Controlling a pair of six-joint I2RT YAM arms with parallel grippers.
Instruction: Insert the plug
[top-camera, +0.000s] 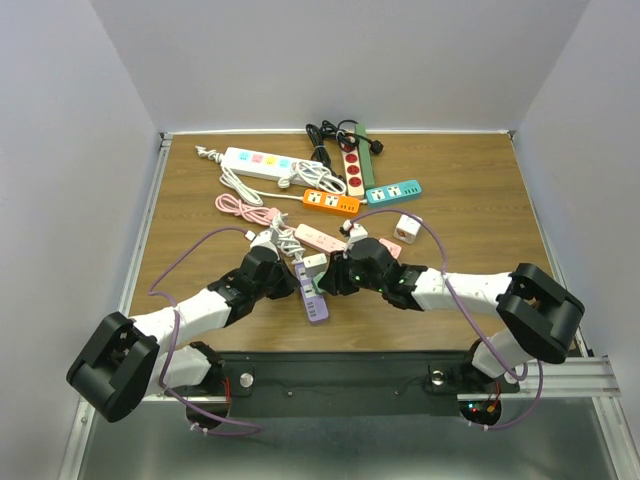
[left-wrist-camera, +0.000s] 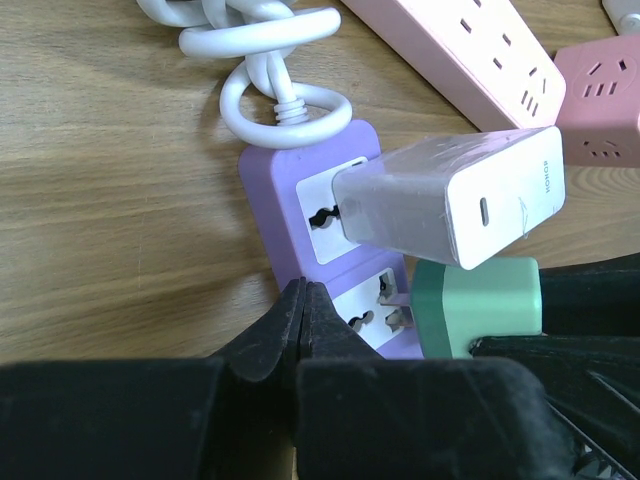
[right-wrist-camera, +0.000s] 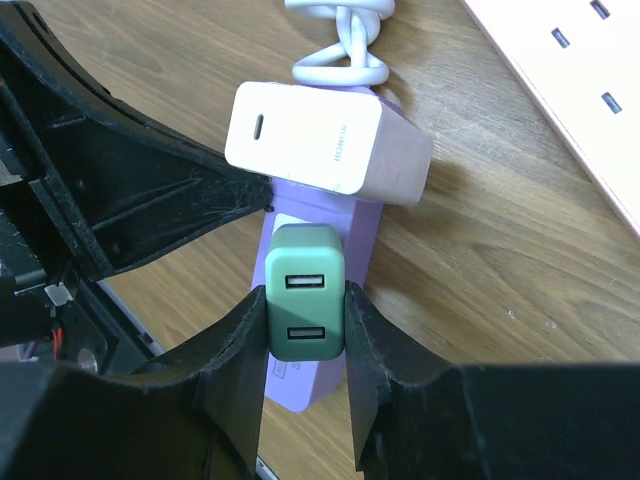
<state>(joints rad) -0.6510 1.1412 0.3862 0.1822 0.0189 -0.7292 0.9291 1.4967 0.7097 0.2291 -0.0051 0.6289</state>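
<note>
Right wrist view shows the right pincer (right-wrist-camera: 303, 295) closed on the green plug (right-wrist-camera: 305, 318), one finger pressed to each flank, with the plug's two USB ports facing the camera. The plug sits in the lower middle of the frame, over the middle of the purple power strip (right-wrist-camera: 362, 232), which lies on the wooden worktop (right-wrist-camera: 520, 260). Just above it in the frame, a white charger (right-wrist-camera: 300, 135) is seated in the same strip.

In the left wrist view the green plug is at the lower right, against the strip's lower socket, with a sliver of prong apparently showing between them; how deep it sits cannot be told. The left pincer (left-wrist-camera: 303, 305) has its fingers pressed together with nothing between them, their tips at the strip's long edge, just left of the plug. A coiled white cord (left-wrist-camera: 270, 70) leaves the strip's upper end, and a pink strip (left-wrist-camera: 470, 50) lies at the upper right.
</note>
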